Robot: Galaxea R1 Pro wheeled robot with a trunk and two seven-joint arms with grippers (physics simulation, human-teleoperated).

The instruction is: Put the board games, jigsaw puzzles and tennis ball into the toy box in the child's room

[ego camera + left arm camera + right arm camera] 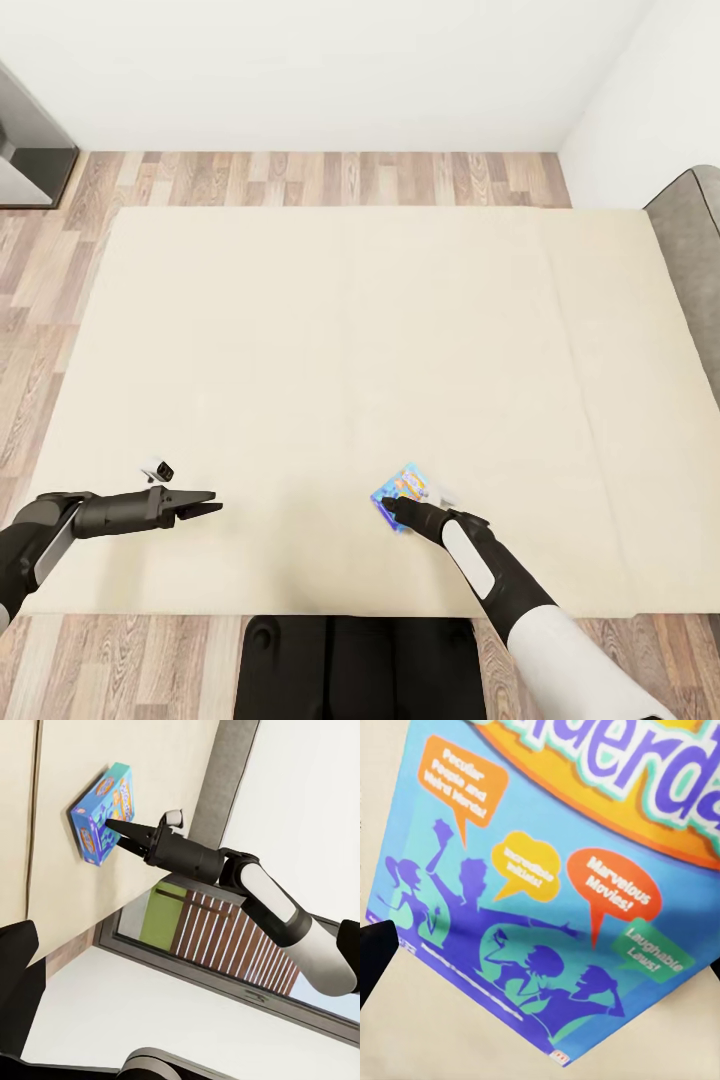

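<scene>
A small blue board game [407, 487] with colourful print lies flat on the beige bed [350, 330], near its front edge. My right gripper [392, 507] is low over the game's near corner, fingers open. The right wrist view looks straight down on the game's lid [562, 892], with one dark fingertip [375, 956] at each side of the picture. In the left wrist view the right gripper [114, 834] has its tips at the game [103, 810]. My left gripper [212, 504] hovers open over bare mattress, well to the left of the game.
The grey headboard [690, 260] runs along the bed's right side, against a white wall. Wood-plank floor [40, 300] borders the bed at left and far side. A grey piece of furniture [25, 140] stands at far left. My dark base [360, 665] is against the bed's front edge.
</scene>
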